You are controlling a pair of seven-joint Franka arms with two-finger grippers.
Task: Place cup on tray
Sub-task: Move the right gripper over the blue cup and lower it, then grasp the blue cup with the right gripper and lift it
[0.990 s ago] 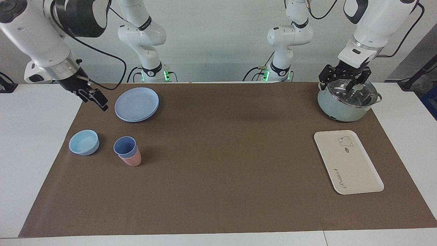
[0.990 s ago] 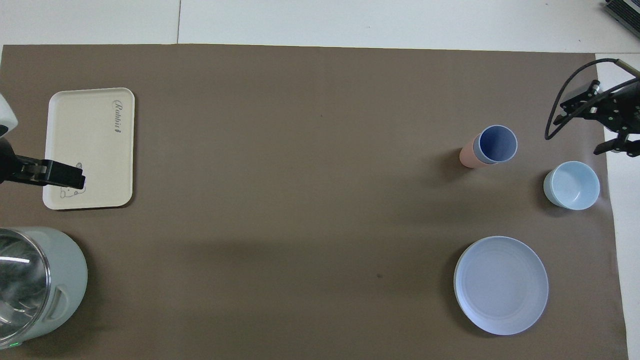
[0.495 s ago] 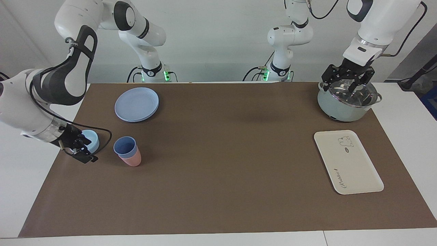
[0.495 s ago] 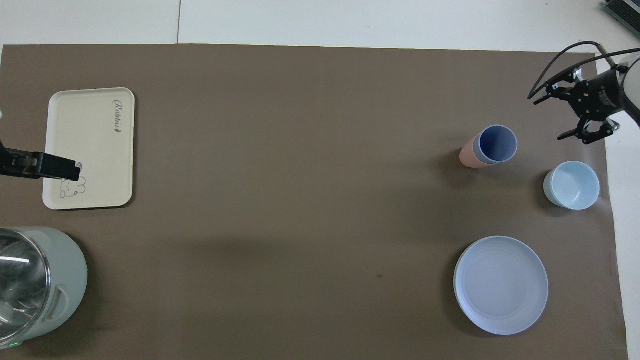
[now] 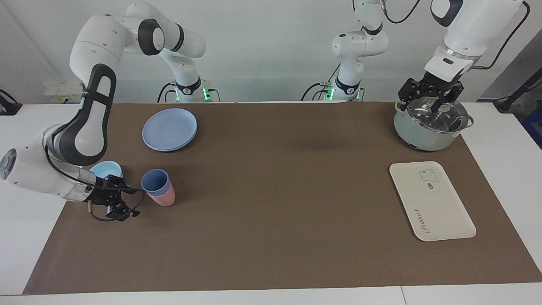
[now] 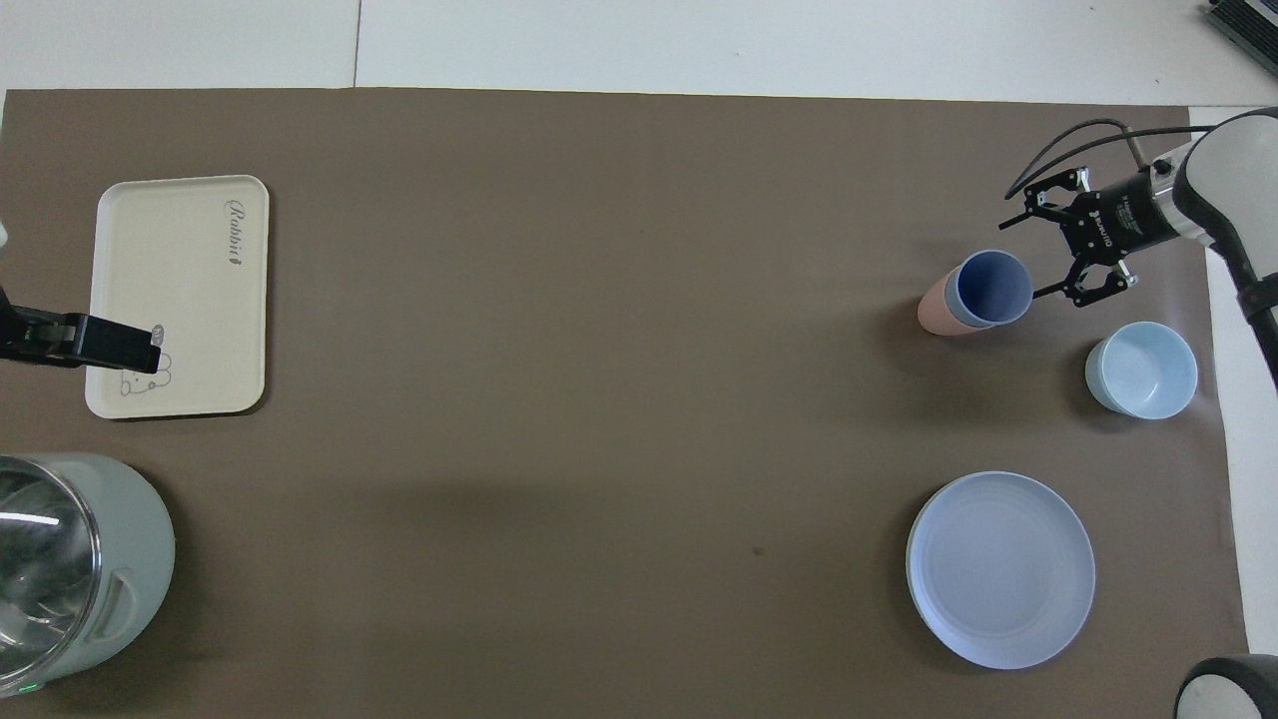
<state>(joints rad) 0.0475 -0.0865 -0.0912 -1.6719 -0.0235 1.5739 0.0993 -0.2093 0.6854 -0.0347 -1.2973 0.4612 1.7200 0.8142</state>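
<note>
1. The blue cup (image 5: pixel 155 181) (image 6: pixel 988 289) stands upright on the brown mat (image 5: pixel 271 199) (image 6: pixel 619 399), nested inside a pink tumbler (image 5: pixel 165 198) (image 6: pixel 934 312), so that only the pink base and lower wall show beneath it.
2. The stacked pair sits toward the right arm's end of the table, well apart from the cream tray (image 5: pixel 432 201) (image 6: pixel 180 295).
3. The right gripper (image 5: pixel 123 199) (image 6: pixel 1043 240) is low over the mat, just beside the cup, on the side toward the right arm's end of the table. It points mostly downward with its tips tilted toward the cup.
4. Its two fingers are spread apart with nothing between them; one fingertip (image 6: pixel 1043 293) comes close to the cup's rim, but touching cannot be made out.
5. A light-blue bowl (image 5: pixel 106 170) (image 6: pixel 1141 368) sits near the cup, nearer to the robots than the right gripper, partly hidden by the right arm's wrist in the facing view.
6. A round blue plate (image 5: pixel 169 129) (image 6: pixel 1000 569) lies nearer to the robots than the cup.
7. The tray lies flat and bare toward the left arm's end of the table, with its bear drawing at the end nearer the robots and its script at the other end.
8. The left gripper (image 5: pixel 432 99) (image 6: pixel 140 350) waits, raised about over the tray's end toward a pale green pot (image 5: pixel 430 125) (image 6: pixel 70 569) with a glass lid, which stands nearer to the robots than the tray. Its fingers are parted and hold nothing.
</note>
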